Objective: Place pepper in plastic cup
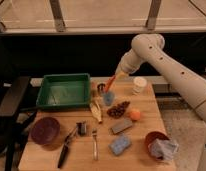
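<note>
My gripper (118,76) is at the back middle of the wooden table (41,157), shut on the upper end of the slim orange-red pepper (111,83). The pepper hangs tilted, its tip pointing down and left. The small light-blue plastic cup (108,98) stands upright on the table just below the pepper's tip. I cannot tell whether the tip is inside the cup's rim.
A dark metal cup (101,88) stands left of the blue cup, and a whitish cup (139,85) to its right. Nearby are a green tray (63,91), banana (96,112), dark cluster (118,109), round orange fruit (134,115), blue sponge (119,145), fork (94,145), maroon bowl (45,131) and a red bowl holding cloth (158,146).
</note>
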